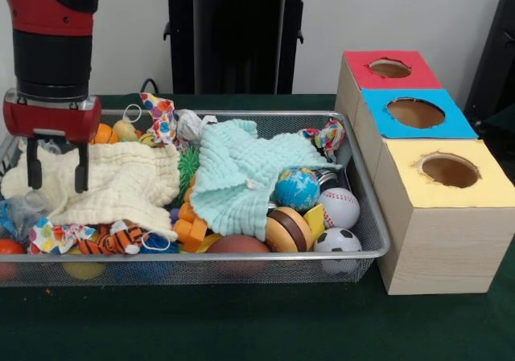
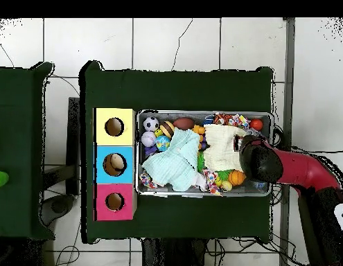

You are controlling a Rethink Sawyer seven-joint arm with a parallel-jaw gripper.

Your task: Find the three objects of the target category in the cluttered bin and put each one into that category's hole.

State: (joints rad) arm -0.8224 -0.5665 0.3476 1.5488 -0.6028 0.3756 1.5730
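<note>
Packaging items, the target category, were mostly hidden: only a crumpled clear plastic wrapper could be made out at the near-left end of the wire-mesh bin, and even that identification was uncertain; no can or bottle showed. The hand hung released, its two fingers apart and empty, directly over the cream muslin cloth at the left end of the bin. A mint-green cloth covered the middle, with a globe ball, baseball, soccer ball and toy burger crowded at the right. Three wooden boxes stood to the right on the green counter, their holes set in red, blue and yellow tops. The step in hand appeared to be searching. It would likely go best by pinching the cream cloth near its edge and drawing it aside, exposing what lay beneath, without dragging neighbouring toys over the rim.
</note>
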